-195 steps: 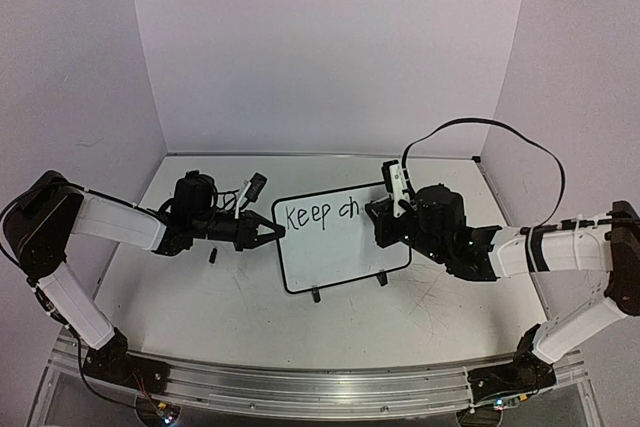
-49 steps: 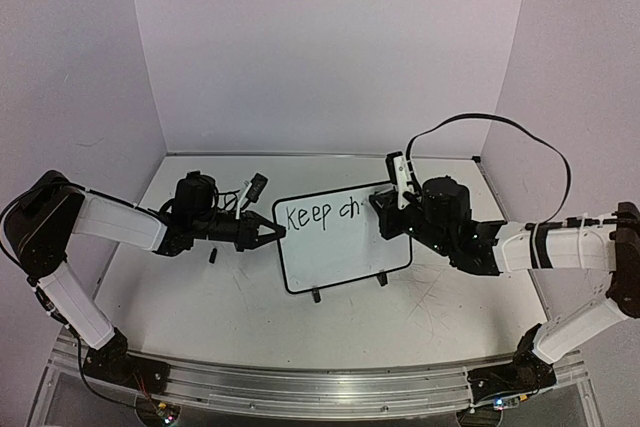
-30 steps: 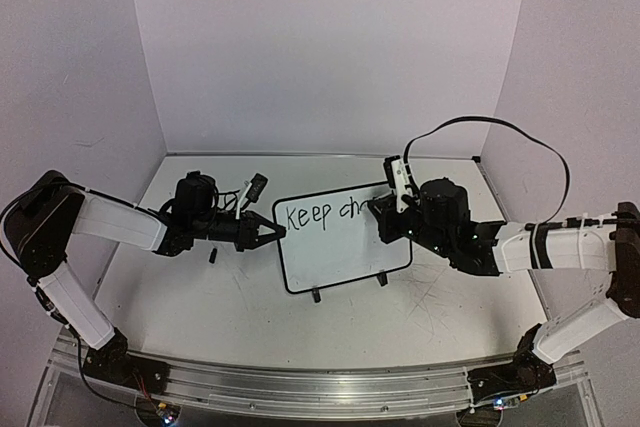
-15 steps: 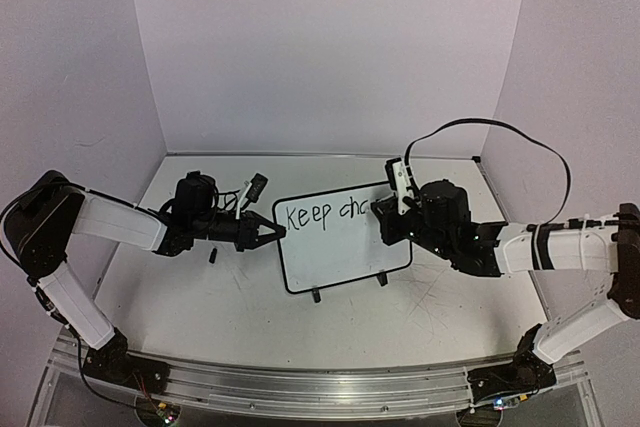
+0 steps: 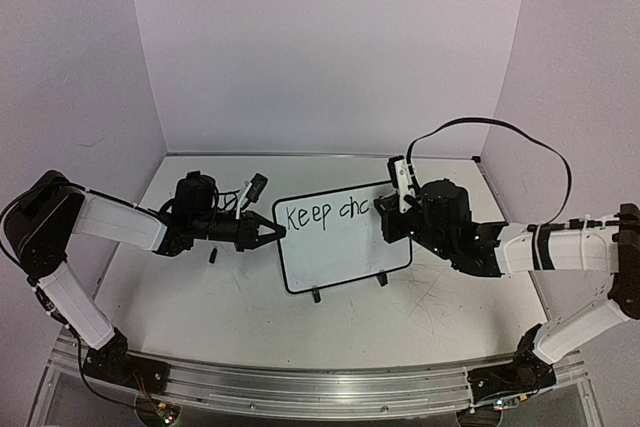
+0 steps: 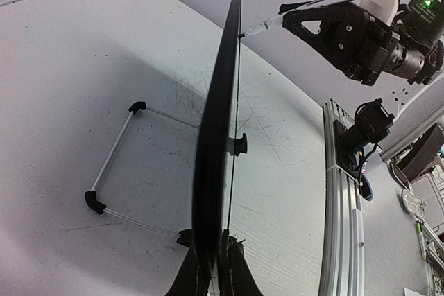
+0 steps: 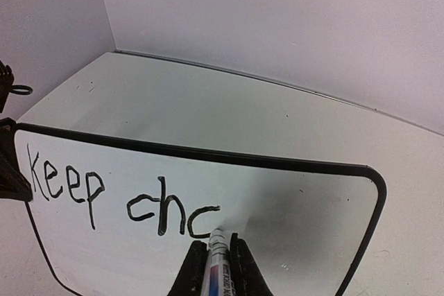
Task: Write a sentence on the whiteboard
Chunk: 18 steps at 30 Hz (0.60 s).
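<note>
R fingers [image 7: 196, 272] clamped on marker [image 7: 218, 249], tip touching whiteboard [image 5: 345, 247] just after "Keep chc"; sentence [image 7: 104, 199] unfinished. L fingers [image 6: 238, 276] pinch the board's left edge, board upright mid-surface [image 5: 250, 312]. Prob. light, stiff, tippy on its small feet: grip the frame, press gently.

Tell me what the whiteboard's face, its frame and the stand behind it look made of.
Whiteboard face: smooth white, faintly glossy coating, likely melamine or painted sheet; it shows a soft grey sheen. Frame: thin matte black, probably plastic. Stand: slim pale rod, metal or plastic, with black plastic-looking corner caps.
</note>
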Available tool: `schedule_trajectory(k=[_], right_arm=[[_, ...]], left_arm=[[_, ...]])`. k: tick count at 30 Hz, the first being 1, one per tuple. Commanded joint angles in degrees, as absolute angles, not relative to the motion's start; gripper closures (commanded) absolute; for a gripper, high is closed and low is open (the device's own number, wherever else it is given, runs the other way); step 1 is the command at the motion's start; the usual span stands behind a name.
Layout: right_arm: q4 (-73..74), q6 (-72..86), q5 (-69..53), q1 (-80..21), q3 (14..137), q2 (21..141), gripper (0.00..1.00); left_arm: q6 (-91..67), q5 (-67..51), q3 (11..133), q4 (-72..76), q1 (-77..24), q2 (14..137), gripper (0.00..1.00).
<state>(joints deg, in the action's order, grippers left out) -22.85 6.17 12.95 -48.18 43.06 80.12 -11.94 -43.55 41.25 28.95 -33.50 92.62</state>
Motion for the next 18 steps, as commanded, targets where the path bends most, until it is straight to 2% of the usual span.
schedule_trajectory(k=[1,18], right_arm=[[-25.15,5.1,16.02,-47.97,45.81,80.52,1.0],[-26.1,4.92,15.71,-47.93,47.09,81.54,1.0]], left_arm=[[-8.17,-38.03,42.8,26.7,-33.4,92.18,1.0],[-8.15,-38.38,43.19,26.67,-33.44,92.6,1.0]])
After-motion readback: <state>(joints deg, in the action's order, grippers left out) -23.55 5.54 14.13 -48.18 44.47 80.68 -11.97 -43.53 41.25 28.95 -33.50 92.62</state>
